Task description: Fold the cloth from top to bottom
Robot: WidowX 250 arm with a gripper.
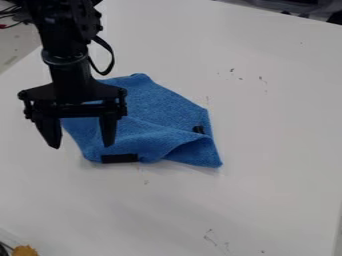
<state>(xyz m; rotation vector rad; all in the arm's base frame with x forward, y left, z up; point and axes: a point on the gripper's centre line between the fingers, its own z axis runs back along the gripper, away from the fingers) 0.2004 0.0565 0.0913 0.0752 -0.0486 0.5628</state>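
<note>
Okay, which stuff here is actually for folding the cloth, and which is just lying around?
For the job:
- blue cloth, rumpled, with black patches on it
- black gripper, open, over the cloth's left part
- white table, the work surface

Just lying about:
- orange-brown thing, bottom left corner
- dark cables, top left
</note>
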